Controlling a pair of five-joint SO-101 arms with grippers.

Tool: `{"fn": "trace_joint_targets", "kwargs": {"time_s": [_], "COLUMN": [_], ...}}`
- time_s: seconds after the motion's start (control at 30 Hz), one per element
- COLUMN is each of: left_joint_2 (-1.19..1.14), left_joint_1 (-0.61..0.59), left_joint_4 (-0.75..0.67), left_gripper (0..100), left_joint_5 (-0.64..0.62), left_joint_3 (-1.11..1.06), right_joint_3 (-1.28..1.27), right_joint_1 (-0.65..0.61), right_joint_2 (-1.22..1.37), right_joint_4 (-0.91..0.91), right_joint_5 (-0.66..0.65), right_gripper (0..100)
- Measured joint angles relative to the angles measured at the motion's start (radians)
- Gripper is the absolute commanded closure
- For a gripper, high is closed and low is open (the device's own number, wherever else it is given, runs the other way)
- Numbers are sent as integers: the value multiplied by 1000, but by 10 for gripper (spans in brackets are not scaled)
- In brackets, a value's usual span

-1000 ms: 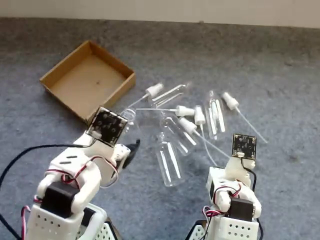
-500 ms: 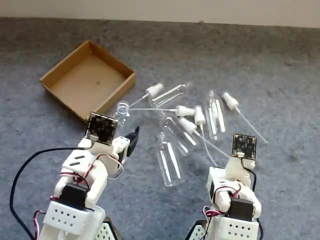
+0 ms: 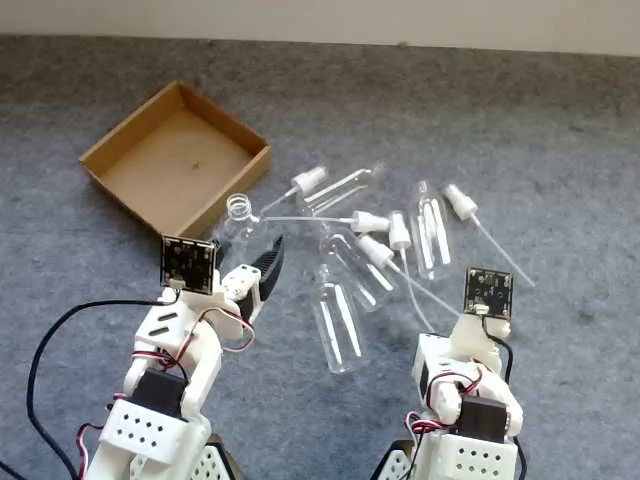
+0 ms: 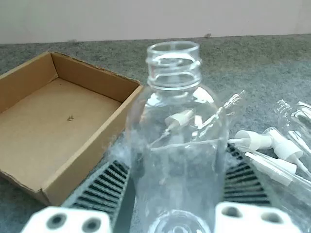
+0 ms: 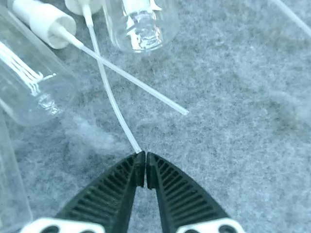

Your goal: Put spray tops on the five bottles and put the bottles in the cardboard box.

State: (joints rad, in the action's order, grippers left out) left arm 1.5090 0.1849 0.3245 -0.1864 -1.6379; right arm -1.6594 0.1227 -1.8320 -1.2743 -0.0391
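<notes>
My left gripper point(image 3: 248, 258) is shut on a clear open-necked bottle point(image 3: 237, 217), holding it just off the near corner of the cardboard box point(image 3: 110, 185). In the left wrist view the bottle point(image 4: 177, 141) stands between the black ribbed fingers point(image 4: 104, 187), neck pointing away, with the empty box point(image 4: 58, 126) beyond it. Several more clear bottles point(image 3: 337, 318) and white spray tops point(image 3: 368, 221) with long thin tubes lie scattered on the grey carpet. My right gripper point(image 5: 145, 167) is shut and holds nothing. Its tips rest at the end of a spray-top tube point(image 5: 114, 109).
The right arm's camera board point(image 3: 488, 291) sits close to the nearest tubes. Two bottles point(image 5: 29, 82) and a spray top point(image 5: 41, 22) lie just ahead of the right gripper. Bare carpet stretches to the right and beyond the box.
The left arm has moved forward with the bottle, and the bottle's neck now shows beyond the gripper, nearer the box. The right arm has not moved.
</notes>
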Motion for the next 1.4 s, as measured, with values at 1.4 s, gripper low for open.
{"fn": "trace_joint_targets", "kwargs": {"time_s": [1.4], "left_joint_2": [0], "left_joint_1": [0], "left_joint_4": [40], "left_gripper": [909], "left_joint_5": [38], "left_joint_3": [-40], "right_joint_3": [384], "right_joint_1": [175], "right_joint_2": [241], "right_joint_4": [324], "right_joint_5": [-290], "right_gripper": [981]}}
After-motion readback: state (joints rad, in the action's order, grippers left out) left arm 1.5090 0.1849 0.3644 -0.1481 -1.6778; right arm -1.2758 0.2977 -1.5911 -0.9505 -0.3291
